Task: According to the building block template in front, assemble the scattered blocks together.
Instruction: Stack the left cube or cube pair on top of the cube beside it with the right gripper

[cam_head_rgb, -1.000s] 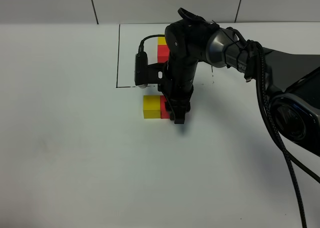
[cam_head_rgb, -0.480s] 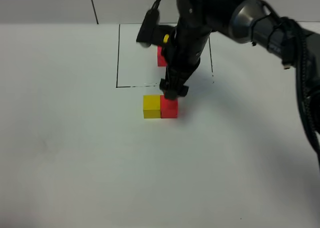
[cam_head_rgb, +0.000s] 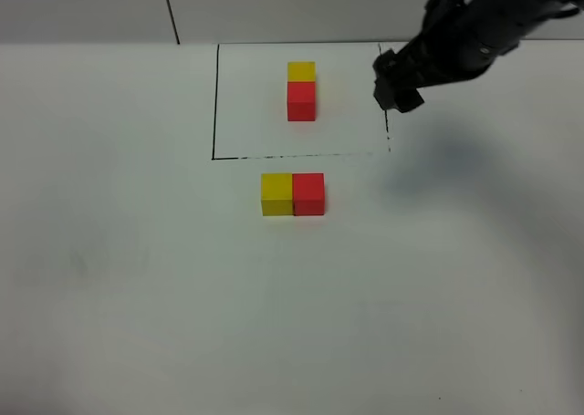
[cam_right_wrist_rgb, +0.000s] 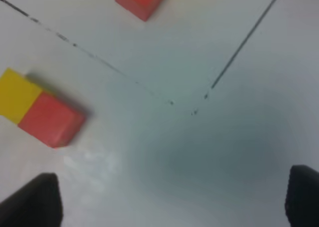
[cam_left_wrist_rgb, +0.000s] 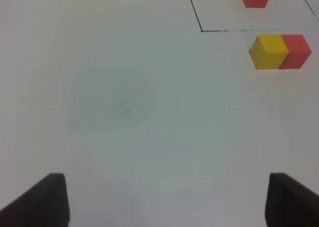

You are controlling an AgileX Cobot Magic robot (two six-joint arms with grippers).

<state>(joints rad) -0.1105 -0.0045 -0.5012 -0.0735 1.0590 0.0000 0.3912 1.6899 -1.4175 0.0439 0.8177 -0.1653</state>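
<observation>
The building block template, a yellow cube joined to a red cube, sits inside a thin black outline at the back. Just in front of the outline lie the scattered blocks, the yellow block and the red block, touching side by side. My right gripper hangs above the outline's right edge, open and holding nothing; its wrist view shows the red block and yellow block below, well apart from it. My left gripper is open over bare table, far from the yellow block.
The white table stretches around the blocks. A dark seam runs up the back wall. The right arm reaches in from the upper right.
My right gripper has let go of the red block, risen and swung back to the right, away from the pair. The red block stays against the yellow one. The left gripper holds still.
</observation>
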